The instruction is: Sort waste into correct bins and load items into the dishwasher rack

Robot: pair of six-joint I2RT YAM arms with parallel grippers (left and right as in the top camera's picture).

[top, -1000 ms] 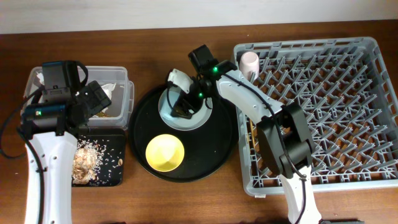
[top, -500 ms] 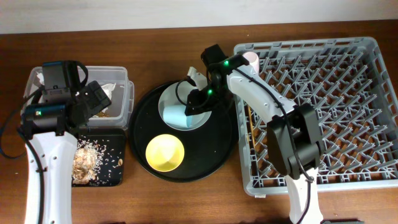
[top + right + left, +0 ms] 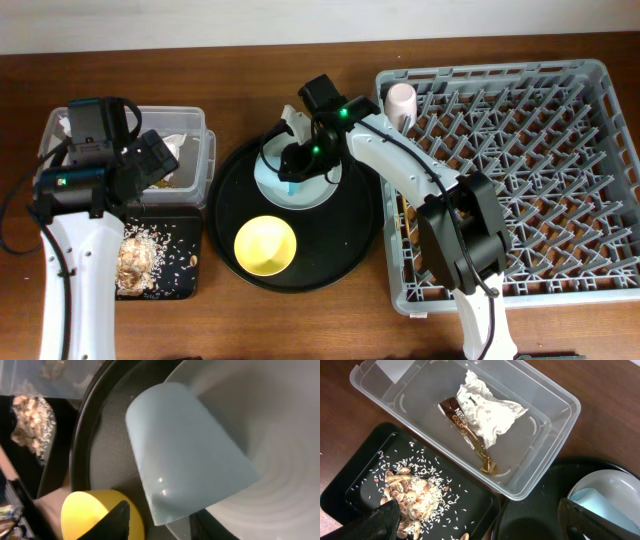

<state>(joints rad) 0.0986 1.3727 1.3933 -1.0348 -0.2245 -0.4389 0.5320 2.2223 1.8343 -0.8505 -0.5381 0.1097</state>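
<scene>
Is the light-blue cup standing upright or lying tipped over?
Tipped. The light-blue cup lies on its side across the plate, its tapered wall showing full length in the right wrist view.

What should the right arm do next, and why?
Probably close the right gripper on the light-blue cup and lift it toward the dishwasher rack. The cup lies on its side on the plate, right at the gripper; whether it is gripped yet is unclear.
</scene>
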